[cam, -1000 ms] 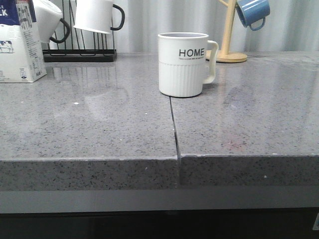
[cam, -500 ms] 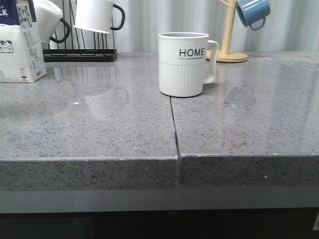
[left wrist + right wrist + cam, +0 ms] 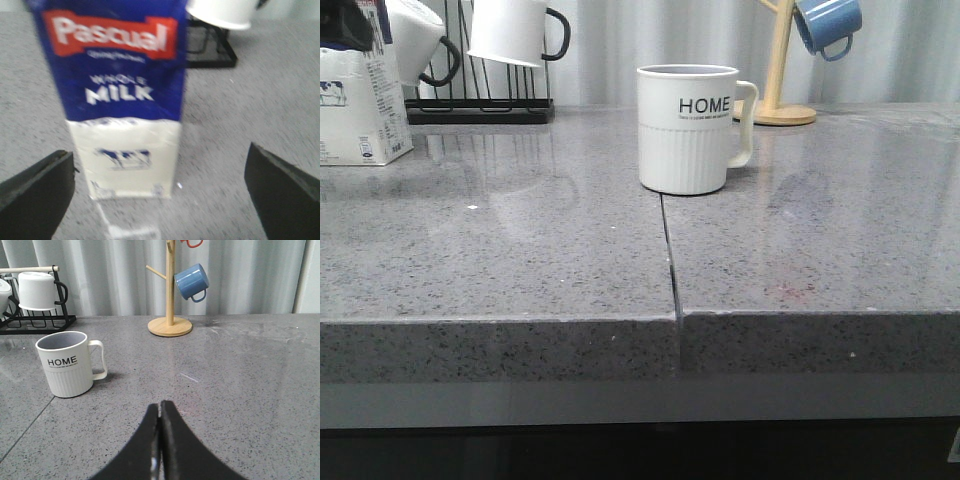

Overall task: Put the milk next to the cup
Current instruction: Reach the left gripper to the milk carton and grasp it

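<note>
The milk (image 3: 358,105) stands upright at the far left edge of the grey counter, cut off by the frame. In the left wrist view the milk (image 3: 122,100) is close ahead, blue top reading "WHOLE MILK", cow picture below. My left gripper (image 3: 160,197) is open wide, its fingers (image 3: 35,195) well apart in front of the carton, not touching it. The cup (image 3: 688,130), white with "HOME" lettering, stands mid-counter, handle to the right. My right gripper (image 3: 160,412) is shut and empty, well above the counter, right of the cup (image 3: 67,365).
A black rack (image 3: 480,105) with white black-handled mugs (image 3: 515,30) stands behind the milk. A wooden mug tree (image 3: 775,110) with a blue mug (image 3: 828,25) stands at the back right. A seam (image 3: 670,255) runs through the counter below the cup.
A dark part of my left gripper has come into the front view at the top left, in front of the milk carton's top. The cup and milk have not moved.
</note>
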Tool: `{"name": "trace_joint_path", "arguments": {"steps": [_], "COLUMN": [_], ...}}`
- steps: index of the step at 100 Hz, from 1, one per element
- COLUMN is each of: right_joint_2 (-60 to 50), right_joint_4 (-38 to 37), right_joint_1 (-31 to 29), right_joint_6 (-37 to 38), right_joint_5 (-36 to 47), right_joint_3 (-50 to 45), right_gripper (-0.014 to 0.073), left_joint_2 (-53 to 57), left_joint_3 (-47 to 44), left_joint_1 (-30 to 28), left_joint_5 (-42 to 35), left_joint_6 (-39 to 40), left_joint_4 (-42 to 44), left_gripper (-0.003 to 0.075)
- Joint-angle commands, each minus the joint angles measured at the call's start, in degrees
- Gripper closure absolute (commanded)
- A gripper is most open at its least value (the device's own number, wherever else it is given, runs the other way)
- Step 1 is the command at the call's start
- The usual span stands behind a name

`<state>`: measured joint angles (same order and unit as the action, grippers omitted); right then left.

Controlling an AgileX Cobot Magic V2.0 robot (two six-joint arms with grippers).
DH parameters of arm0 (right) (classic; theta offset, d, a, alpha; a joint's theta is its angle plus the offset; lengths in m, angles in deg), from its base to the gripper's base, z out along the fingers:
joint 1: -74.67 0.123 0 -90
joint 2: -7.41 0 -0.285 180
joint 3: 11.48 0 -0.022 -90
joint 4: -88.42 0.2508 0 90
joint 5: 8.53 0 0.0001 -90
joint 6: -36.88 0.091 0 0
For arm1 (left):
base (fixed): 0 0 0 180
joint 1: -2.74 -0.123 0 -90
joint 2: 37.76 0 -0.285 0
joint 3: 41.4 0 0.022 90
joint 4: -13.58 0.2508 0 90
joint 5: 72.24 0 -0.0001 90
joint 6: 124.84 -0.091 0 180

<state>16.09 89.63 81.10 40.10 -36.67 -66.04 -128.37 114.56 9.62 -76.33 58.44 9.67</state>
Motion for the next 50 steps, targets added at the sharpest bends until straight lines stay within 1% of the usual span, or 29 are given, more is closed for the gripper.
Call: {"name": "trace_joint_path", "arguments": {"steps": [1,22,50], "right_joint_2": [0.77,0.77,0.77], "right_joint_4": [-0.51,-0.51,-0.51], "right_joint_1": [-0.29,-0.29,-0.29], "right_joint_6": [-0.17,-0.17,-0.17], "right_joint_5": [4.31,4.31,4.31], "right_joint_3": [1.29,1.29,1.29], "right_gripper": [0.0661,0.0661,0.0661], "left_joint_2": [0.7,-1.66,-1.85], "left_joint_3": [2.04,2.26,2.26], "left_joint_1": [-1.36,-1.75,-1.12], "left_joint_5": [-7.92,-9.98,-13.7], "left_joint_6": [0.58,0.58,0.58], "left_joint_4": [-0.95,-0.59,-0.41], "left_gripper": [0.0084,0.0084,0.0084]}}
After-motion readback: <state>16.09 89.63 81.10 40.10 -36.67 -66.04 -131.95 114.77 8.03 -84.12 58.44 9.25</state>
